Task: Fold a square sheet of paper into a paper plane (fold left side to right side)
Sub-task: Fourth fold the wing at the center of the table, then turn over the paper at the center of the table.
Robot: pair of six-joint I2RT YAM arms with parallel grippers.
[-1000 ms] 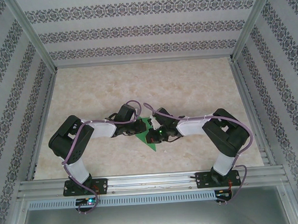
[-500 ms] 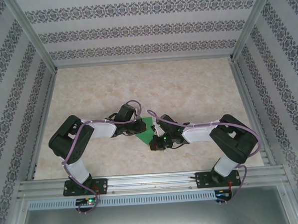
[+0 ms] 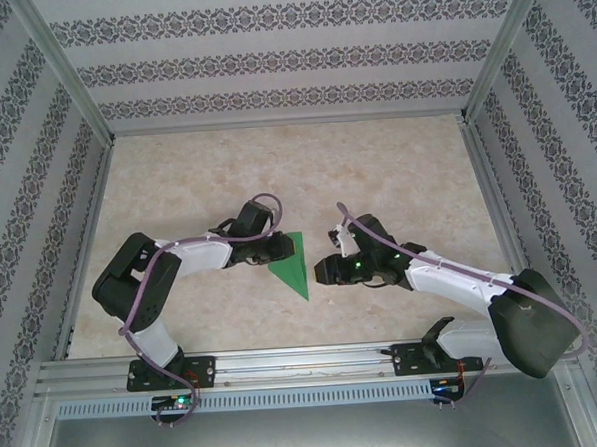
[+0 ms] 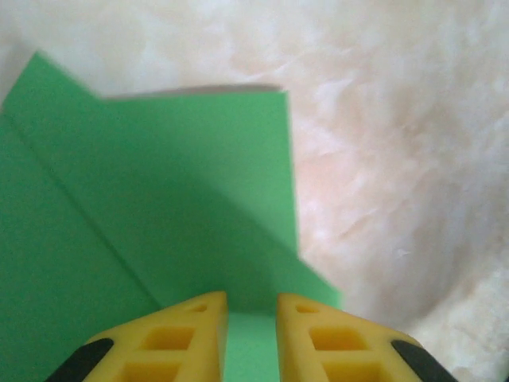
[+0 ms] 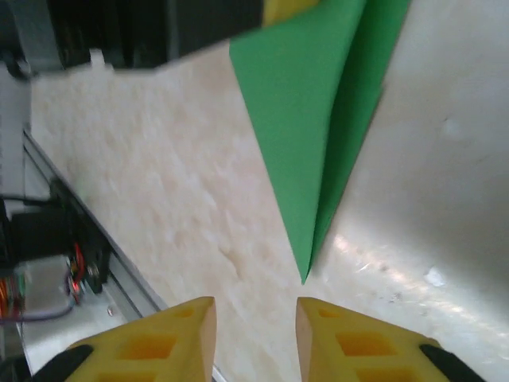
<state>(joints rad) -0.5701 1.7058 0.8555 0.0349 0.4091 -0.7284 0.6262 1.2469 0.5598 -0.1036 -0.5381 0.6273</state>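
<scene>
Arms bent at the elbow, forearms angled inward; left hand (image 4: 252, 312) with fingers narrowly parted, right hand (image 5: 254, 314) with fingers spread wider, hands facing, not touching.

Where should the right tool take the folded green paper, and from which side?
Likely the long right edge of the paper plane, just above its pointed tip, right tool coming low from the right. That edge lies free facing it; the left tool sits at the wide upper end.
</scene>
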